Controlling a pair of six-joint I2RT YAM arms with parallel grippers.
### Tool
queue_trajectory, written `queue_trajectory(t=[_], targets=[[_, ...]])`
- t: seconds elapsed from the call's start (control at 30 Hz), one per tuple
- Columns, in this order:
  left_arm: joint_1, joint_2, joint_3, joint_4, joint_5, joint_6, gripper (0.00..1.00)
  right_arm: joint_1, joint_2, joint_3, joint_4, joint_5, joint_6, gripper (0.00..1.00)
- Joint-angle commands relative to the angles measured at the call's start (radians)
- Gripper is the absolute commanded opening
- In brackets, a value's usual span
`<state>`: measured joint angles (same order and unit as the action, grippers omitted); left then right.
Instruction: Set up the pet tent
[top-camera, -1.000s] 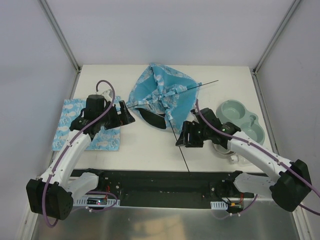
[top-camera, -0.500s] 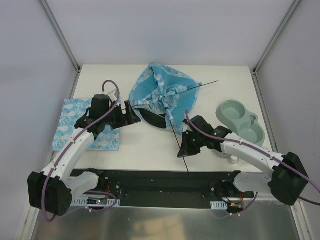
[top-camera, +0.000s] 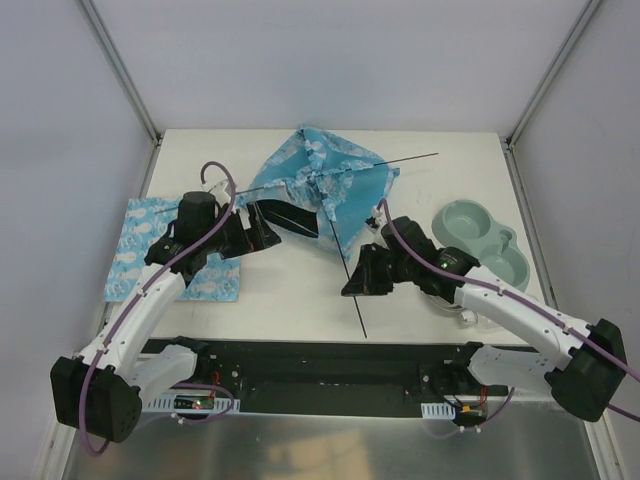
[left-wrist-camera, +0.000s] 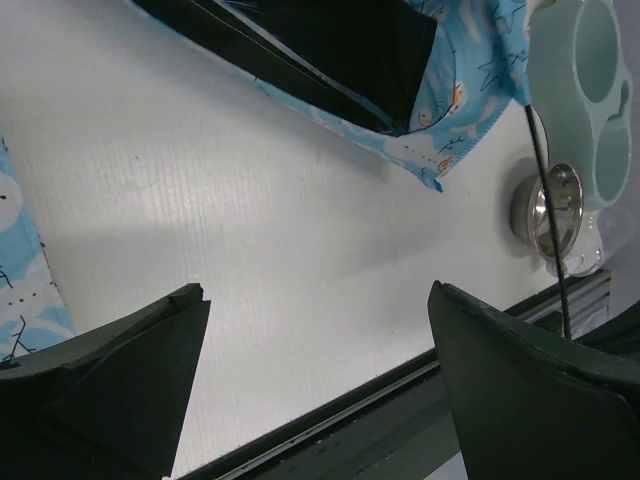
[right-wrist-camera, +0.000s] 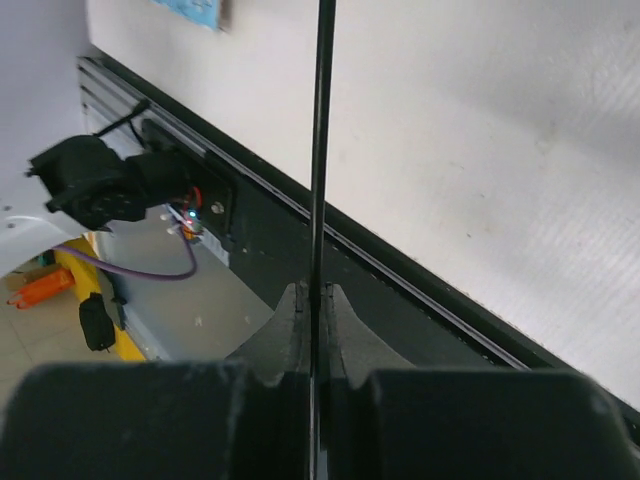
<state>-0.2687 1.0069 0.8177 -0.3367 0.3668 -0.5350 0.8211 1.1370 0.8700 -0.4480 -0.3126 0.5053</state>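
The pet tent (top-camera: 325, 180) lies slumped at the back middle of the table, blue cloth with white clouds. Its dark doorway (top-camera: 285, 218) faces left-front. Two thin black poles cross over it. One pole (top-camera: 357, 300) runs from the tent toward the near edge, and my right gripper (top-camera: 352, 285) is shut on it. In the right wrist view the pole (right-wrist-camera: 322, 150) passes straight between the closed fingertips of the right gripper (right-wrist-camera: 314, 292). My left gripper (top-camera: 262, 225) is open just left of the doorway. The left wrist view shows the left gripper (left-wrist-camera: 315, 292) over bare table, the doorway (left-wrist-camera: 330, 40) ahead.
A flat mat (top-camera: 175, 255) of the same blue print lies under the left arm. A green double bowl (top-camera: 480, 240) stands at the right, a small metal bowl (left-wrist-camera: 548, 205) near it. The table's black front rail (top-camera: 320, 360) runs along the near edge.
My right gripper has shut on the pole and swung its near end slightly left. The tent has shifted back and spread a little. The left gripper stayed open by the doorway.
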Motion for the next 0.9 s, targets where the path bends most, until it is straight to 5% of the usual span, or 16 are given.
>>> queue_trajectory(t=[0.0,0.6,0.87], targets=[[-0.006,-0.042,-0.011,0.025,0.0,0.006,0.95,-0.008,-0.04,0.077,0.192,0.062,0.038,0.0],[-0.006,-0.033,0.012,0.039,0.009,0.018,0.96,-0.008,0.142,0.188,0.479,0.231,0.107,0.0],[-0.006,-0.03,-0.008,0.206,0.04,0.02,0.96,-0.008,0.237,0.337,0.483,0.263,0.213,0.0]])
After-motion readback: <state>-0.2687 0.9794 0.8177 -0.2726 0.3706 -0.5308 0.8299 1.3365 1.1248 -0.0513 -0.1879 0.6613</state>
